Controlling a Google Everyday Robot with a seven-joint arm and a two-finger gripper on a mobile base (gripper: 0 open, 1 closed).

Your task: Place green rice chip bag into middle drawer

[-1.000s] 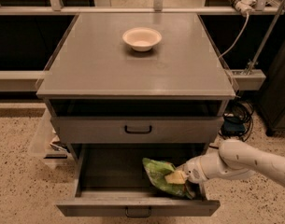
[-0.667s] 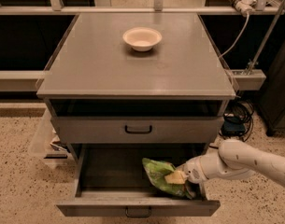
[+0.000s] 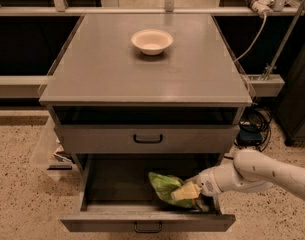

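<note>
The green rice chip bag (image 3: 164, 186) lies inside the middle drawer (image 3: 107, 223), right of its middle. The drawer is pulled out, with its grey front and small dark handle at the bottom of the view. My gripper (image 3: 186, 191) reaches in from the right on the white arm (image 3: 262, 171), low inside the drawer. It is opening at the bag's right end. The bag's lower right part is hidden behind the gripper.
The closed grey drawer front (image 3: 192, 140) sits directly above the open one. A cream round bowl (image 3: 152, 40) stands on the cabinet top (image 3: 117, 79). Cables and a dark box (image 3: 252, 131) lie on the floor to the right, and papers (image 3: 57, 156) lie to the left.
</note>
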